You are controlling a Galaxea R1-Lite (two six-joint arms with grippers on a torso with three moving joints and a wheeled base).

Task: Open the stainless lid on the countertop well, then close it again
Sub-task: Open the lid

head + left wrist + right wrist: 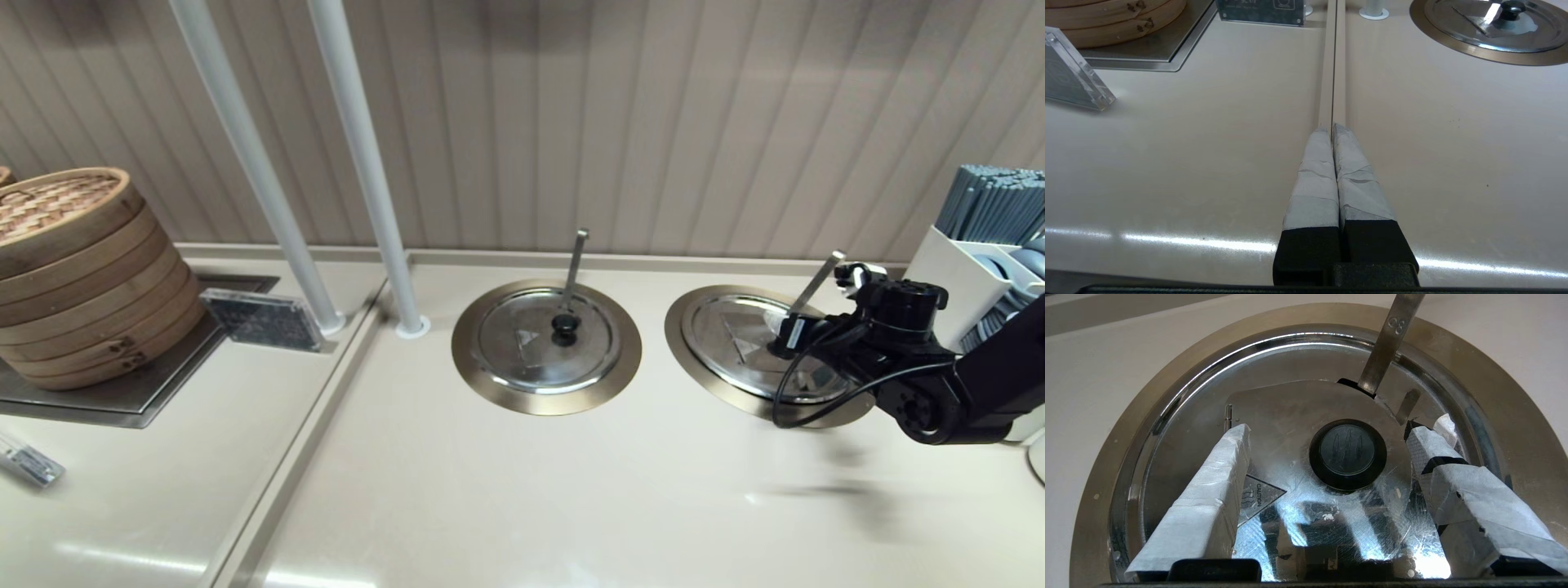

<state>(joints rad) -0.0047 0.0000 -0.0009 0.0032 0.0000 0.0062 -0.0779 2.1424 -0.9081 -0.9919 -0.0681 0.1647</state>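
Right gripper (1327, 433): taped fingers (1208, 498) spread wide, one either side of the black knob (1347, 453), gap on both sides, touching neither. Beneath it, the stainless lid (1290, 404) seated flat in the countertop well (1110, 457). Ladle handle (1388, 343) slants through the rim notch just beyond the knob, stamped "C8". Triangle label (1259, 496) beside one finger reads "CAUTION". Left gripper (1333, 130): fingers pressed together over bare counter (1188, 155).

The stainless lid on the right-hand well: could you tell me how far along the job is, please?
Nothing looks done: the stainless lid sits flat in the countertop well. In hand: the right gripper is open, straddling the black knob without gripping it. Left: grasp, lift, reclose. The left gripper is shut, parked over the counter.
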